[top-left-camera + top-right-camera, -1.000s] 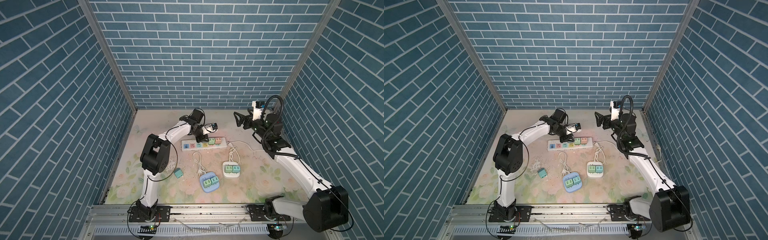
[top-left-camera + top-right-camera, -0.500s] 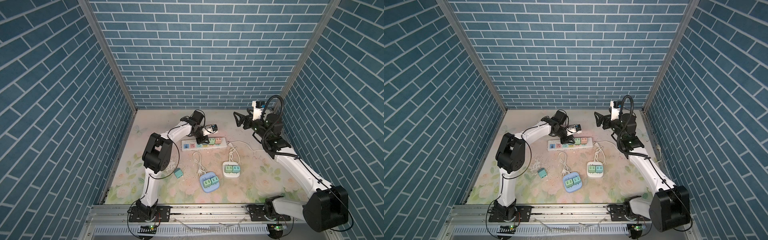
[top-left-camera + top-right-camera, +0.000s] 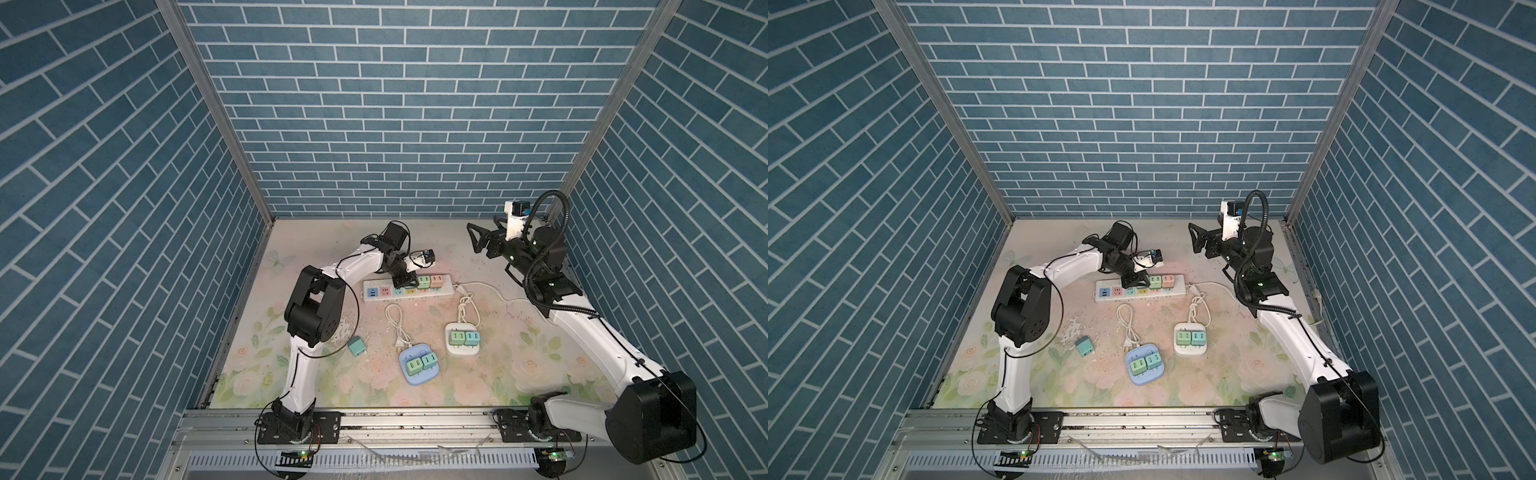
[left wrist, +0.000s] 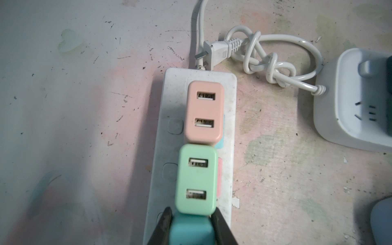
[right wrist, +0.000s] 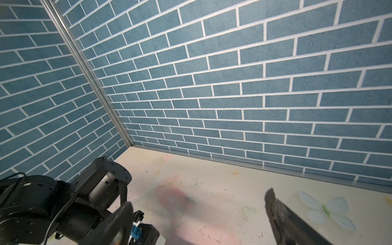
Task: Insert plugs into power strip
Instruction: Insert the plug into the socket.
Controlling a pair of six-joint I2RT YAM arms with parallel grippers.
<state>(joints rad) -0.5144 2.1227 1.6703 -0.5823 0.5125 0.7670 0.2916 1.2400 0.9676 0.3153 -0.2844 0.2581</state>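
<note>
The left end effector (image 4: 190,217), clamped on a teal plug (image 4: 189,232), has sunk slightly toward the strip (image 4: 169,95), beside the green plug (image 4: 196,179). Seating seems imminent. The right end effector (image 3: 473,239) hangs spread apart.

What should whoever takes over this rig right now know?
Left gripper shut on a teal plug at the long strip, beside the seated green plug and pink plug; seating hidden.
Right gripper open, empty, raised near the back wall.
Two plugs sit in the blue strip, two more in the white square strip.
To do: finish this insertion, then the loose teal plug on the mat.
</note>
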